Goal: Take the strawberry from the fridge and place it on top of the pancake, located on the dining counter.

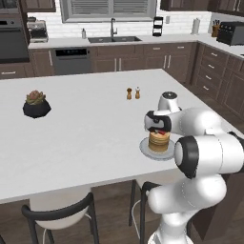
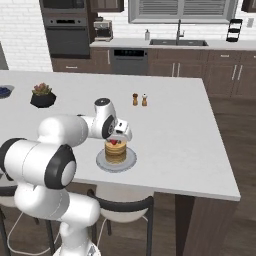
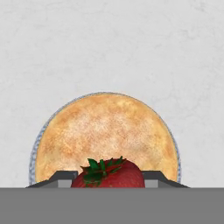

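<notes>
Bent low over the pancake (image 2: 115,151) near the worktop's (image 1: 86,133) front edge — jaws clamped on the strawberry (image 3: 109,174); shakers (image 2: 139,99) well behind, potted plant (image 1: 36,104) far left.

Dark-wood cabinets (image 1: 171,55); white brick wall (image 2: 20,30); window (image 1: 108,8)

White-topped dining counter (image 1: 86,133), faintly marbled, fills the middle ground. On it: a pale plate (image 1: 146,151) with the stacked pancake (image 1: 158,142) near the front edge at about 4 o'clock from counter centre; two small brown shakers (image 1: 133,93) side by side at about 1 o'clock. A dark bowl-shaped planter (image 1: 36,108) with a reddish-green plant sits at 9 o'clock, well apart from the plate.
</notes>
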Tool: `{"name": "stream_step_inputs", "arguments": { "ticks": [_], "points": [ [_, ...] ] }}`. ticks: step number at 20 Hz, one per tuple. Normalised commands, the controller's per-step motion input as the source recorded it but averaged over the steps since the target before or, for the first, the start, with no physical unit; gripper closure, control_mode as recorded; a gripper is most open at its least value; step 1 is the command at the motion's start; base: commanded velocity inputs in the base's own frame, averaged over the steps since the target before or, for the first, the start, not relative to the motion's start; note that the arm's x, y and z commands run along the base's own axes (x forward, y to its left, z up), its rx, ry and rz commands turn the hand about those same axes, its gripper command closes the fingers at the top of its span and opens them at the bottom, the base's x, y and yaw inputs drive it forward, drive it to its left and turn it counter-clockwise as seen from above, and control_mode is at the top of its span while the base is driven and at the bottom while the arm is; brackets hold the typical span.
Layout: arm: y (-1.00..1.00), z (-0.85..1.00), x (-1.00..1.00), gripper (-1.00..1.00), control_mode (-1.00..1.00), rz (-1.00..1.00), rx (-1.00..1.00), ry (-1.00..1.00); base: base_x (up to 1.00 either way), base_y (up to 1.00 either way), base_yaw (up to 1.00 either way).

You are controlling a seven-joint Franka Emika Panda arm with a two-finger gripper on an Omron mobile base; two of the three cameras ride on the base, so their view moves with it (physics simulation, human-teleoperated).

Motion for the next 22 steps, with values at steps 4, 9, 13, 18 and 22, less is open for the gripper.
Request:
{"name": "stream_step_inputs", "arguments": {
  "ticks": [4,9,13,18,22],
  "points": [
    [0.00,-0.03,0.00,1.00,-1.00,0.00,0.00,0.00,0.00,0.00,0.00],
    [0.00,-0.01,0.00,-1.00,-1.00,0.00,0.00,0.00,0.00,0.00,0.00],
    [0.00,-0.03,0.00,-1.00,-1.00,0.00,0.00,0.00,0.00,0.00,0.00],
    [0.00,0.00,0.00,-1.00,-1.00,0.00,0.00,0.00,0.00,0.00,0.00],
    [0.00,0.00,0.00,-1.00,-1.00,0.00,0.00,0.00,0.00,0.00,0.00]
  ]
}}
